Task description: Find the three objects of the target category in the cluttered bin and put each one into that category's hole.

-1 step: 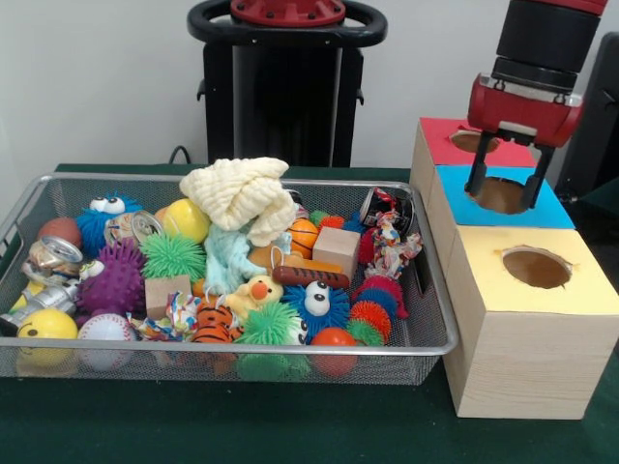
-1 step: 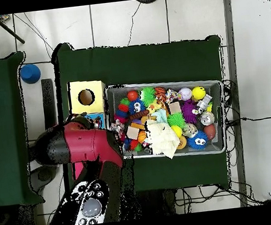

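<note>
Toys fill the wire bin [image 1: 426, 333] on the green worktop [image 1: 145, 425], and we see them heaped together: spiky rubber balls in purple [image 1: 116, 280], green [image 1: 174, 255] and orange [image 1: 370, 315], a yellow duck [image 1: 253, 293], a baseball [image 1: 104, 329], crushed cans [image 1: 53, 259], wooden blocks [image 1: 337, 248] and a cream cloth [image 1: 242, 193] lying on top. Just beside the bin we see three wooden boxes in a row, topped red [image 1: 440, 135], blue [image 1: 546, 208] and yellow [image 1: 571, 290], each with a round hole. Above the blue box's hole [image 1: 498, 196] the gripper [image 1: 504, 188] hangs with its jaws spread and nothing between them. In the overhead view the red arm [image 2: 90, 147] covers the red and blue boxes.
</note>
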Controlling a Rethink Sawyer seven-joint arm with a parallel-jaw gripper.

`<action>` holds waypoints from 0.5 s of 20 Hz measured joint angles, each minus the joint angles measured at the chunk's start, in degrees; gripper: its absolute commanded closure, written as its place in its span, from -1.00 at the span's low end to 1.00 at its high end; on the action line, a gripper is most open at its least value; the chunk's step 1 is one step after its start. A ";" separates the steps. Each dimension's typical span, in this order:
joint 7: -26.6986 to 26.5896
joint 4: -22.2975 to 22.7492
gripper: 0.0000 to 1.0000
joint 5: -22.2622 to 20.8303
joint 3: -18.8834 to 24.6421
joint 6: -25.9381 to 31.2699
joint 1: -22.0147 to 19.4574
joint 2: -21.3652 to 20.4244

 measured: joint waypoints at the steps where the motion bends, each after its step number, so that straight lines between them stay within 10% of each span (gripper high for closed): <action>1: 0.00 0.16 -1.00 0.00 0.00 0.00 -0.10 -0.10; 10: -0.01 3.80 -1.00 -1.13 4.58 -0.01 -10.51 -4.29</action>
